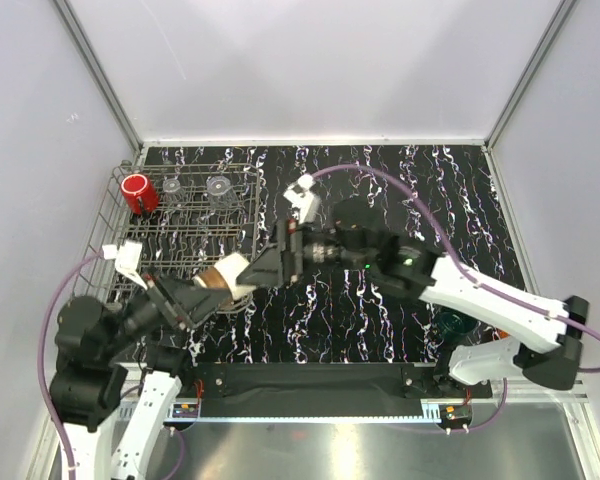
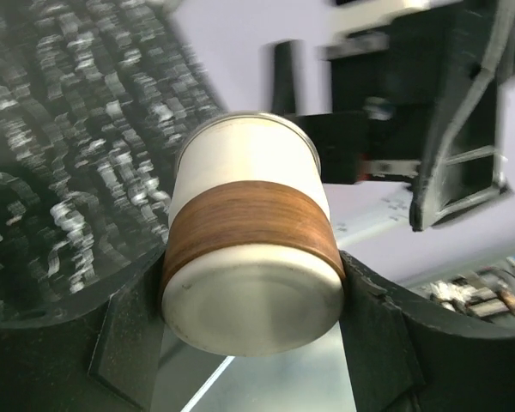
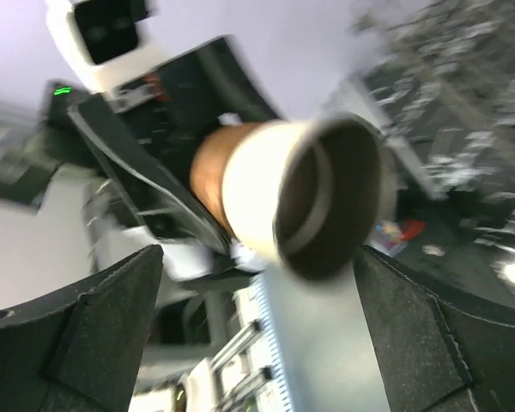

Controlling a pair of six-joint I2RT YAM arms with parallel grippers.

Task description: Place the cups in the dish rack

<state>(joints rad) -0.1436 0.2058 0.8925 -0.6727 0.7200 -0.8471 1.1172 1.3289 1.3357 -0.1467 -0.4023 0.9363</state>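
Note:
A cream cup with a brown band hangs in the air at the dish rack's near right corner, between my two grippers. My left gripper is shut on it; in the left wrist view both fingers press the sides of the cup near its base. My right gripper faces the cup's mouth and stands open, its fingers spread wide on either side. In the grey wire dish rack, a red cup and two clear cups sit along the far row. A dark green cup stands on the table under the right arm.
The black marbled mat covers the table to the right of the rack. Grey walls close the cell on three sides. A black bar runs along the near edge between the arm bases.

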